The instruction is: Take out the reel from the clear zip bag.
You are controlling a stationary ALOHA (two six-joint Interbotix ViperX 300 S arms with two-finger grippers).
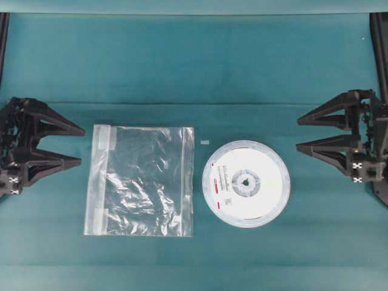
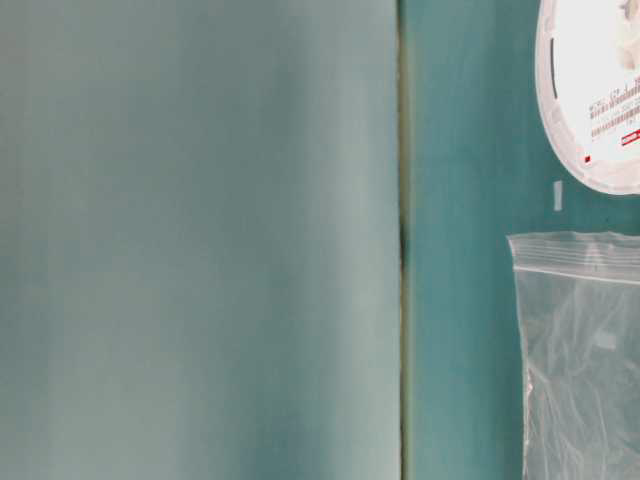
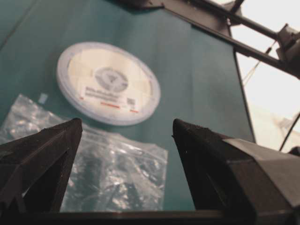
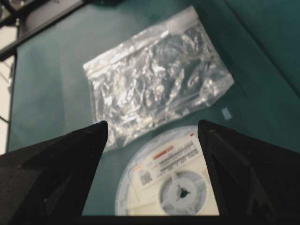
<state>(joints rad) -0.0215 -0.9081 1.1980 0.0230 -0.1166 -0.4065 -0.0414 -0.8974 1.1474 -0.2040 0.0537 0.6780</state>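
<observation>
The reel (image 1: 246,183) lies flat on the teal worktop (image 1: 194,66) at the centre right of the overhead frame, fully outside the clear zip bag (image 1: 140,180), which lies flat and looks empty at the centre left; a narrow strip of bare cloth separates them, so they sit just beside each other without touching. Judged from this layout, the removal looks already done. A tiny pale scrap (image 1: 205,142) rests on the cloth near the bag's upper right corner, between bag and reel. The reel looks like a stiff, light disc with a smooth translucent rim and a small grey hub; lying flush on the cloth it offers little to pinch, so its outer edge would be the likely place to take hold, and the slick plastic could slip. The bag is thin, crinkled film, limp and nearly weightless, apt to slide or crumple under a push; the stiffer zip strip along its right edge, or the taped left edge, would give the firmest purchase. The left tool (image 1: 81,145) sits at the far left of the overhead frame, its two fingers spread wide apart, pointing toward the bag but well short of it, holding and touching nothing. The right tool (image 1: 298,134) at the far right is likewise spread wide, aimed toward the reel, clear of it and empty; both wrist views show open air between the black fingers.
</observation>
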